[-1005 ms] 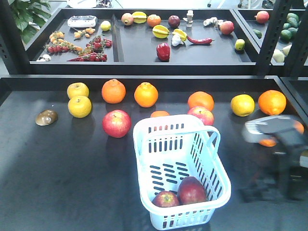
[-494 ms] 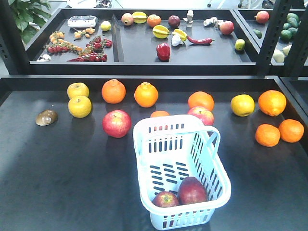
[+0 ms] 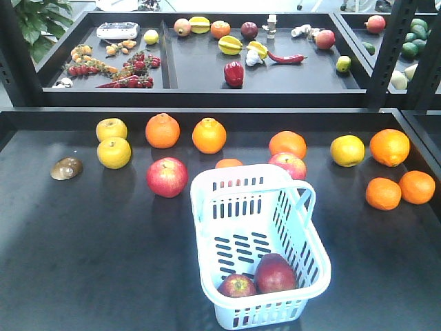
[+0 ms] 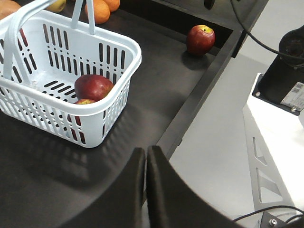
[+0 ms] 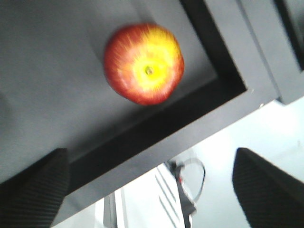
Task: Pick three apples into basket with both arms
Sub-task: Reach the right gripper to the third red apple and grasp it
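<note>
I'm seeing two apples (image 3: 262, 276) lying in the basket (image 3: 258, 245), at its near end. My left gripper (image 4: 146, 161) is hanging pressed closed, empty, beside the basket. My right gripper (image 5: 147, 180) is hovering wide apart over a blurry corner apple (image 5: 144, 63), seemingly holding nothing.

One basket (image 3: 313, 276) holds two apples (image 3: 275, 272). Two more apples lie on the table (image 3: 83, 255), one left of the basket (image 3: 167, 176) and one behind it (image 3: 289, 163), making four in the front view. Seven oranges (image 3: 209, 135) are there, one half hidden behind the basket, along with three yellow round fruits (image 3: 114, 152) and one brown object (image 3: 67, 167). Each wrist view shows one apple by the table's rim (image 4: 200, 40) (image 5: 144, 63); I cannot tell whether it is the same apple
</note>
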